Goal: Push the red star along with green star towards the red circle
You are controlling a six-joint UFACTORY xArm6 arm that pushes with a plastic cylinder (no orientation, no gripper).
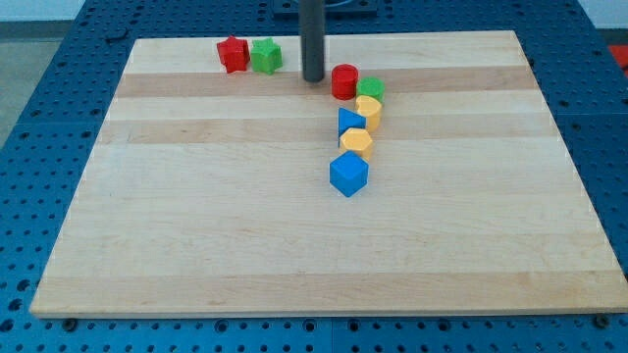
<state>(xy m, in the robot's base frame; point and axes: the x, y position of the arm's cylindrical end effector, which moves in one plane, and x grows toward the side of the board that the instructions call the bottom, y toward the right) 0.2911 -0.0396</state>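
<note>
The red star (233, 54) and the green star (266, 55) sit side by side, touching, near the view's top edge of the wooden board (196, 216), the red one on the left. The red circle (344, 80) stands to their right, a little lower. My tip (313, 78) rests on the board between them, just left of the red circle and to the right of and below the green star, touching neither.
A green block (371, 89) touches the red circle's right side. Below it run a yellow block (368, 110), a blue triangle (349, 123), a yellow hexagon (356, 143) and a blue cube (348, 174) in a chain.
</note>
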